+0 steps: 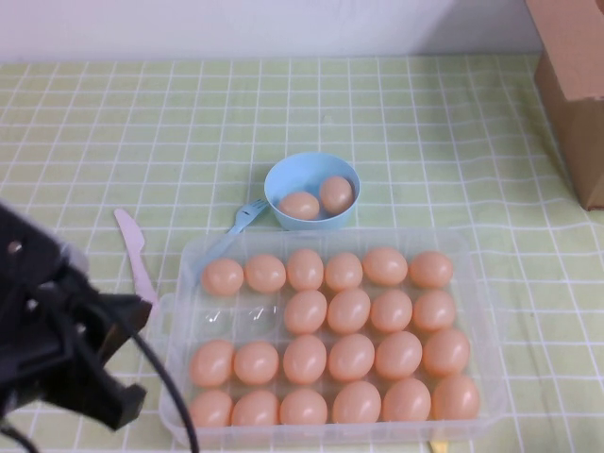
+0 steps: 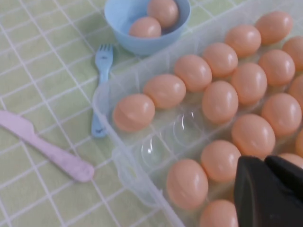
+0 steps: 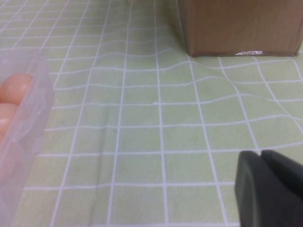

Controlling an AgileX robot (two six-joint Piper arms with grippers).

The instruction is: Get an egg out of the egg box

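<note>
Left gripper point(image 2: 265, 163) hanging over the near-left part of the egg box point(image 1: 184, 255), fingers point(image 2: 251, 189) clenched together, nothing between them. Directly past the fingertips, rows of peach-orange eggs seated in the cups; closest one, egg point(image 2: 187, 183), just beside the fingers, untouched. A little further out, two empty cups point(image 2: 170, 139) side by side in the second row from the far edge, at the tray's left end. Beyond those, the far row, its end egg at the left corner point(image 2: 134, 111). Outside the clear wall, blue fork point(image 2: 101, 85) lying flat on the worktop point(image 1: 425, 132), tines pointing at the light-blue bowl point(image 2: 118, 19), which holds two more eggs point(image 2: 146, 27) touching each other. Further left of the fork, pink plastic knife point(image 2: 42, 144) lying flat, apart from the tray. In the high view, left arm point(image 1: 57, 349) low at the near-left corner of the scene, just beside the tray. Right gripper point(image 3: 265, 163) low over bare green checked cloth, well off the tray's right side, fingers point(image 3: 251, 189) pressed together, empty. Beyond those fingers, brown cardboard box point(image 3: 239, 26) standing on the cloth; edge of the egg box off to one side.
</note>
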